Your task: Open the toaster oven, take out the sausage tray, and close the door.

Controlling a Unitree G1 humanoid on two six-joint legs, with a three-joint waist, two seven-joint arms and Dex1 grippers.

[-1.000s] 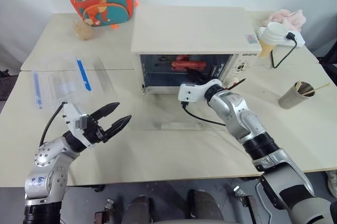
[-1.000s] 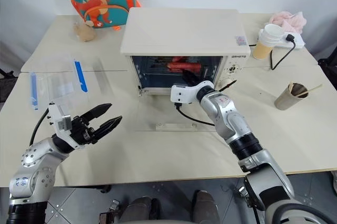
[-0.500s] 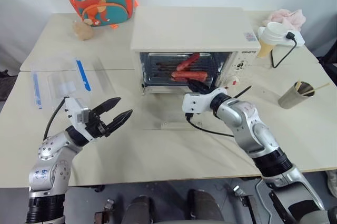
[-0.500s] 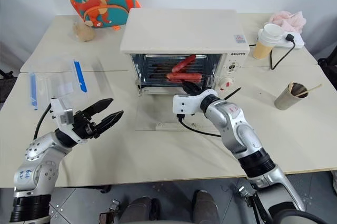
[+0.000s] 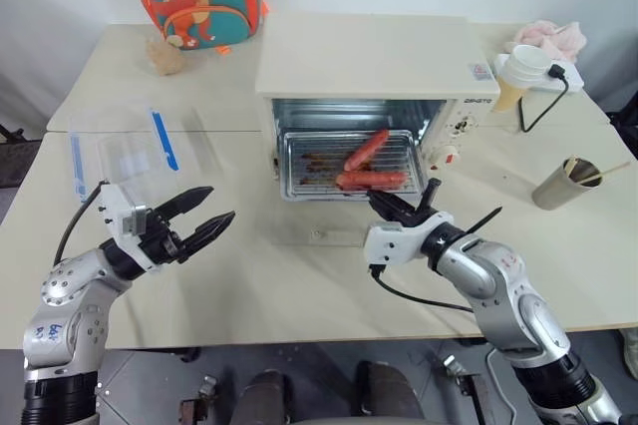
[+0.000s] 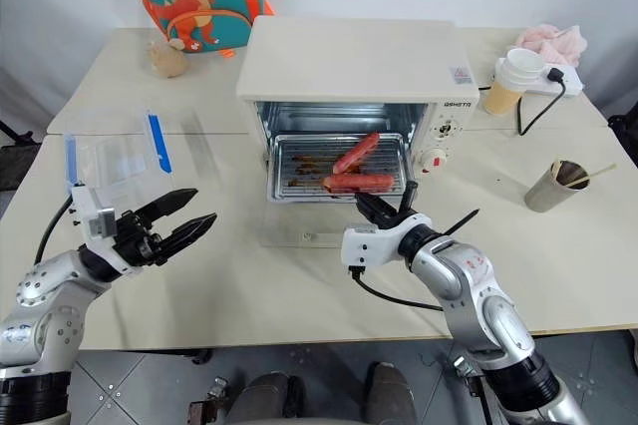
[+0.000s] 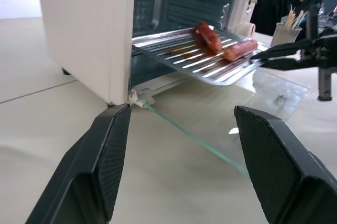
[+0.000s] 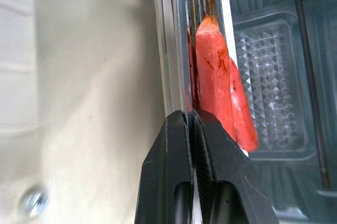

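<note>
Pinched flat on the front rim of the sausage tray (image 5: pixel 351 166), the right gripper (image 5: pixel 387 208): both black fingers pressed together with the thin metal edge between them, seen edge-on in the right wrist view with the nearer of the sausages (image 8: pixel 216 71) lying just past the fingertips; nothing else in that grip. Drawn partway out of the toaster oven (image 5: pixel 369 76), the ribbed silver tray: front half jutting over the lowered door (image 7: pixel 221 129), back half within the cavity; held above the glass, not resting on it. Two red sausages (image 5: pixel 371 181) on the tray, one lying crosswise close to the gripped rim, the other (image 5: pixel 366 149) angled toward the back; brown grease streaks on the ribs beside them. Folded fully down and lying flat on the table (image 5: pixel 299 295), the glass door, its cream bar handle (image 5: pixel 334 236) on the side nearest the robot, just left of the right wrist.

Spread wide and holding nothing, the left gripper (image 5: pixel 197 220): poised over bare tabletop well to the left of the oven and the tray, fingers aimed toward them, touching neither. From the left wrist view, tray visible mostly between those two parted fingers (image 7: pixel 108 155), well beyond the tips, the right gripper off to the upper right.
</note>
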